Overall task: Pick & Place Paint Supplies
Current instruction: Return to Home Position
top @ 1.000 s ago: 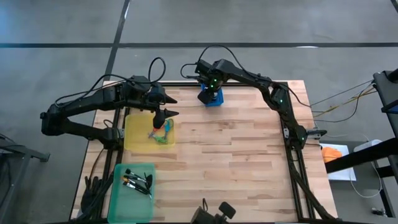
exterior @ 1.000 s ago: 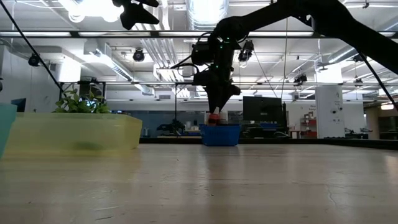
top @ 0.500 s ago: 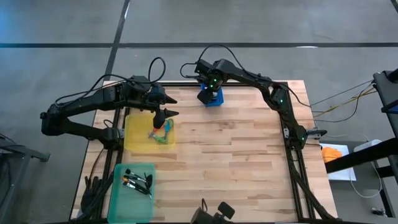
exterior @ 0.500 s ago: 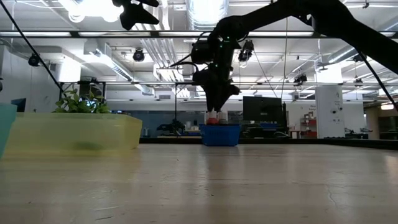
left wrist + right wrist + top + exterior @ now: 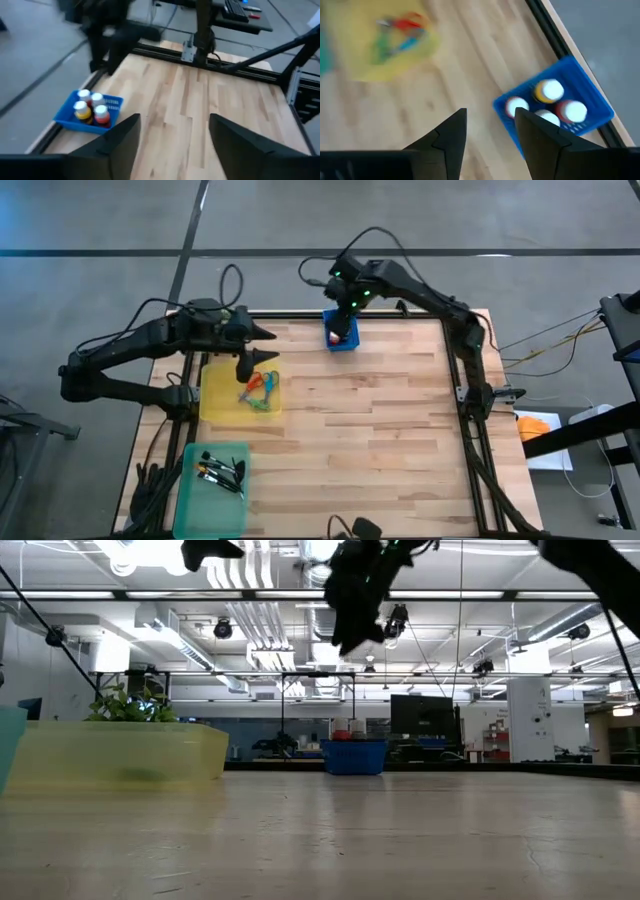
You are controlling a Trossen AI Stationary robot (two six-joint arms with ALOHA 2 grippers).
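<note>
Right gripper (image 5: 490,119): jaws spread, nothing between them, hanging high over the blue bin (image 5: 594,89), where four white-capped paint bottles (image 5: 551,91) stand. Left gripper (image 5: 175,120) is spread and empty too, by the yellow bin (image 5: 215,398) holding scissors (image 5: 258,388). Paintbrushes (image 5: 222,472) lie in the green bin (image 5: 200,502).

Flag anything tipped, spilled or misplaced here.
Nothing stands out. Paint bottles stand upright in the blue bin, scissors lie in the yellow bin, brushes in the green bin. Left claw and right claw hover open, empty.
</note>
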